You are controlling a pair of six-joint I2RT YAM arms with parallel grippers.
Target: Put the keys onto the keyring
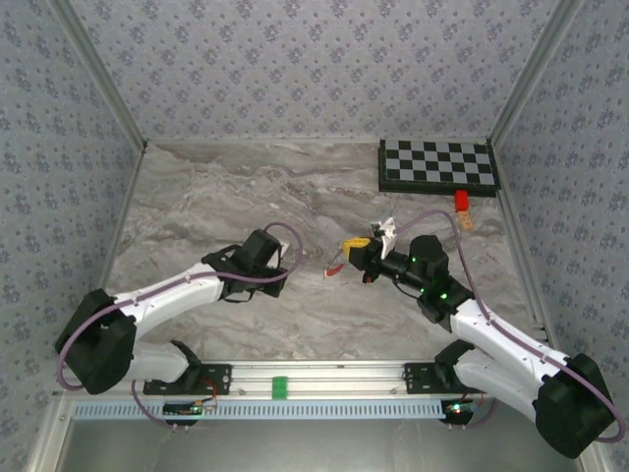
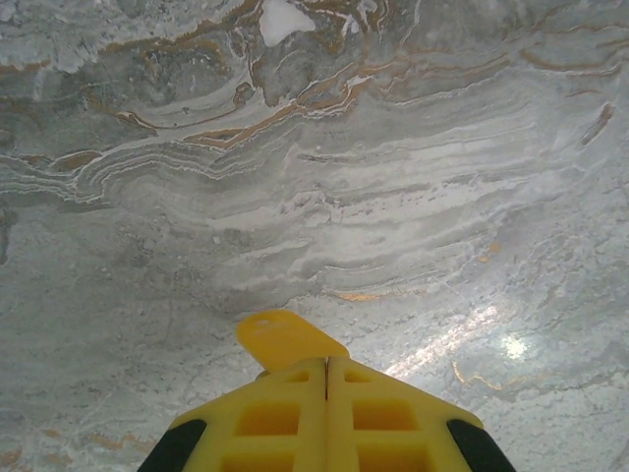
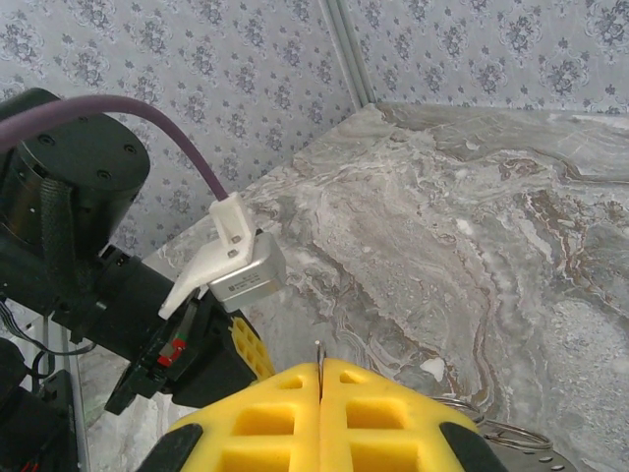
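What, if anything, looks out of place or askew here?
Nothing is spilled or broken. The orange-yellow key sticks out of the shut left gripper tilted sideways. A small tan piece, perhaps the second key, lies apart beside the red block.

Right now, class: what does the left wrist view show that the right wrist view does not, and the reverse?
Left wrist, not right wrist: an orange-yellow key poking from the shut left claw. Right wrist, not left wrist: patterned wall, the left arm, the wire keyring beside the shut right claw. Both: yellow fingers pressed together over the marble table.
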